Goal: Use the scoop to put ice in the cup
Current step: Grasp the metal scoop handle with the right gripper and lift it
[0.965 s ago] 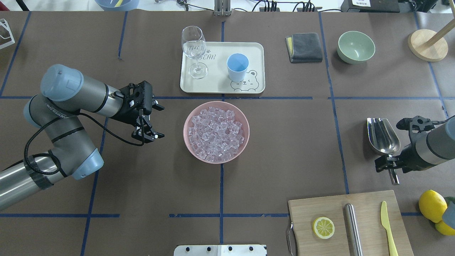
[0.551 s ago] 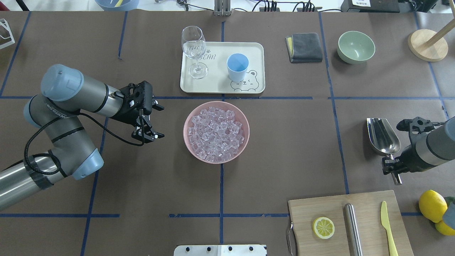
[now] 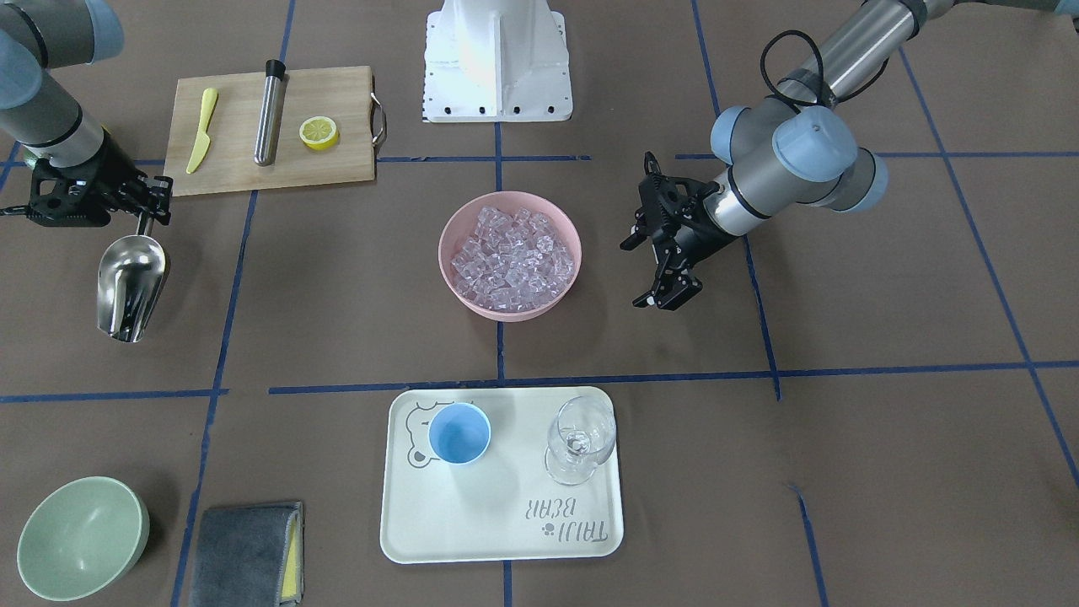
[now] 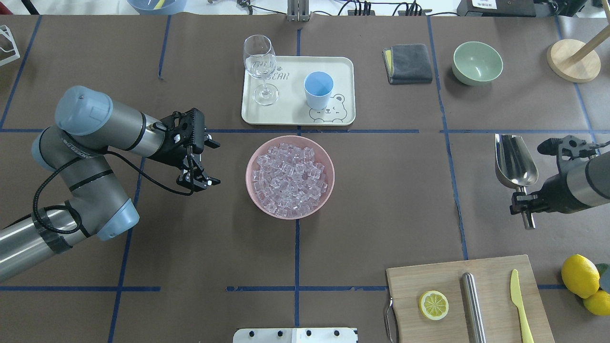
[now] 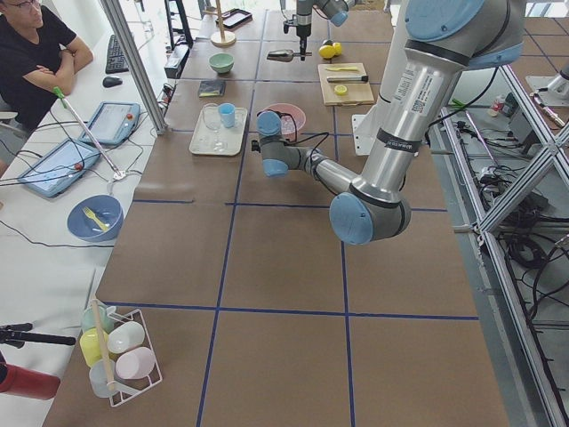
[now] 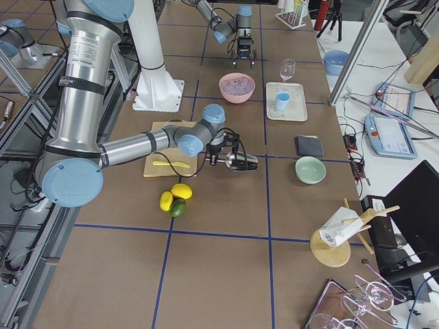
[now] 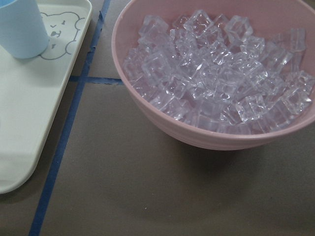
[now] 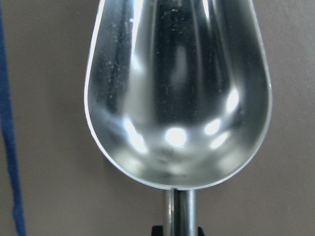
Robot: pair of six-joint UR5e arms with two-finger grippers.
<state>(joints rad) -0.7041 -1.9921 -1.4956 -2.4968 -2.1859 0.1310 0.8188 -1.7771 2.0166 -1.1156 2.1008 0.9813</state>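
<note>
The ice (image 4: 289,177) fills a pink bowl (image 4: 251,162) at the table's middle, and it also shows close up in the left wrist view as ice (image 7: 221,78). The light-blue cup (image 4: 318,89) stands upright on a cream tray (image 4: 343,66) beyond the bowl. The steel scoop (image 4: 516,162) is at the right side, trough up and empty (image 8: 177,88). My right gripper (image 4: 523,204) is shut on its thin handle. My left gripper (image 4: 215,162) hangs open beside the bowl's left side, holding nothing. In the front-facing view the scoop (image 3: 131,287) is far left and the cup (image 3: 459,434) near the bottom.
A wine glass (image 4: 259,66) shares the tray. A grey cloth (image 4: 407,63), a green bowl (image 4: 477,62) and a wooden stand (image 4: 573,59) sit far right. Near right lies a cutting board (image 4: 491,286) with a lemon half, a steel cylinder and a yellow knife. Lemons (image 4: 579,275) lie beside it.
My right gripper has carried the scoop by its handle toward the far side of the table, and the scoop looks slightly raised. The left arm has not moved.
</note>
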